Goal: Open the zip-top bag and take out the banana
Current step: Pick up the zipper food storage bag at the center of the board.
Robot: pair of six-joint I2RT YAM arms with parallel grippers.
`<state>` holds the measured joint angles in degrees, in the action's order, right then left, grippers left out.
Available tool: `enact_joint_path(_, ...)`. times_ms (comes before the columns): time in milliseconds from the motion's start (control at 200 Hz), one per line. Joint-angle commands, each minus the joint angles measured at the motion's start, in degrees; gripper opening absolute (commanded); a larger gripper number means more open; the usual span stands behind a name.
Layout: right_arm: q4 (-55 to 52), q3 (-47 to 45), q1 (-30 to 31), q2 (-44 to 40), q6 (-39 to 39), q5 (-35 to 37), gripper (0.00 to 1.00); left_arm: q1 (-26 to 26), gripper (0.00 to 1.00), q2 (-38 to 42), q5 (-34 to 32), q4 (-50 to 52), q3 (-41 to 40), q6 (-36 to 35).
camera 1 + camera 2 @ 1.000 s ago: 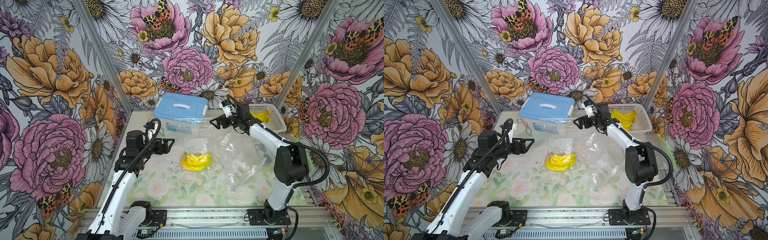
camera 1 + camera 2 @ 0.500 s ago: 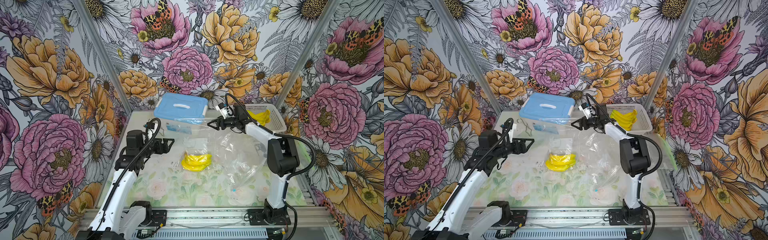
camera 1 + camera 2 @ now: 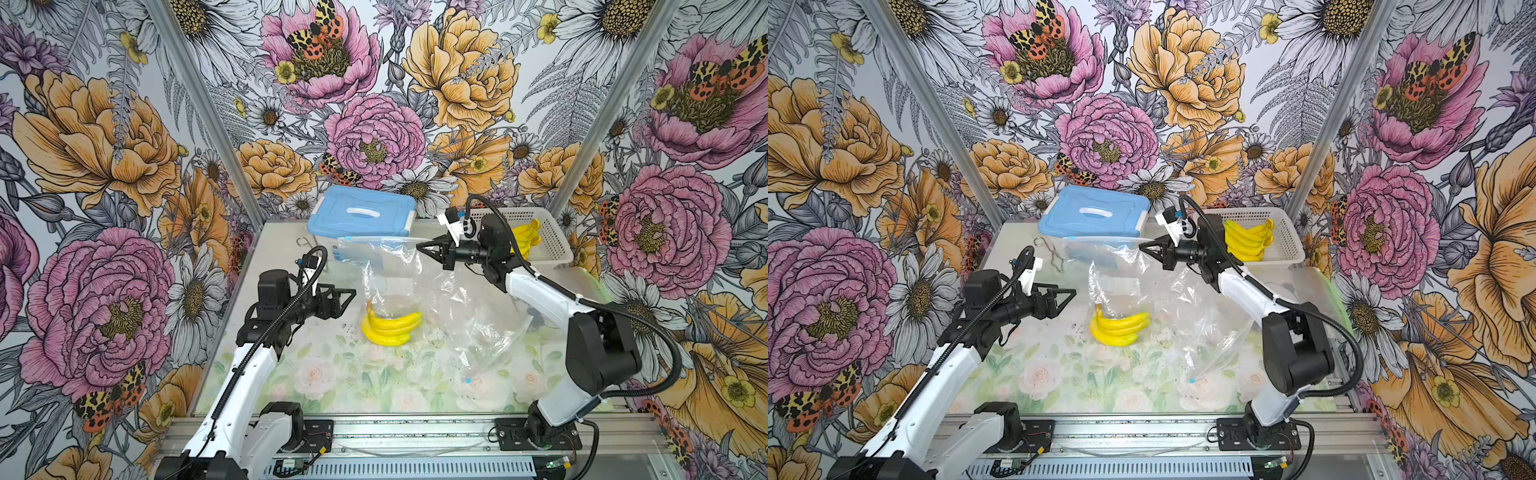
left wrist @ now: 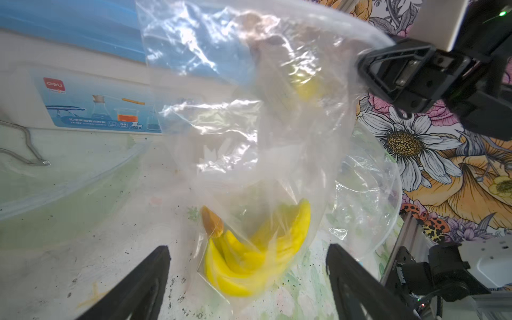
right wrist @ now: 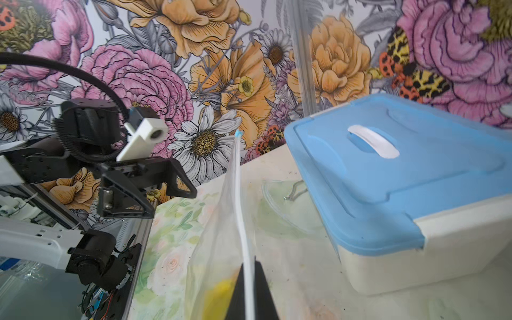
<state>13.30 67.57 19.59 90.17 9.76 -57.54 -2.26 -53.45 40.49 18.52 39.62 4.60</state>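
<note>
Right wrist view: my right gripper point(image 5: 249, 270) clamps the clear plastic zip-top bag point(image 5: 219, 235) by its top edge, holding it up so the yellow banana bunch point(image 3: 390, 328) sits at its bottom. My left gripper point(image 3: 348, 296) gapes nearby, ready to grab.

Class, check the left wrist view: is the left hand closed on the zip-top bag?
No, the left hand is open, its fingers wide apart, while the right hand pinches the zip-top bag.

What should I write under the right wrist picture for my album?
The right gripper pinches the zip-top bag by its seal, yellow bananas inside, blue-lidded box nearby.
</note>
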Motion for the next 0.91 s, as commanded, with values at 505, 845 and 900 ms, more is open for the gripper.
enact_joint_path(505, -15.41, -12.87, 3.98, -24.62, -13.87, 5.17, 0.00, -3.87, 0.89, -1.29, 12.33, -16.50, -4.26, -14.77)
enact_joint_path(845, -15.36, -18.12, 3.83, -28.78, -11.36, 9.09, 0.00, -7.07, 0.82, 0.83, 13.41, -5.46, -3.51, -28.14)
enact_joint_path(900, -15.28, -17.55, 3.83, -28.31, -11.43, 9.50, 0.00, -7.12, 0.78, 1.22, 13.51, -4.78, -3.41, -28.71)
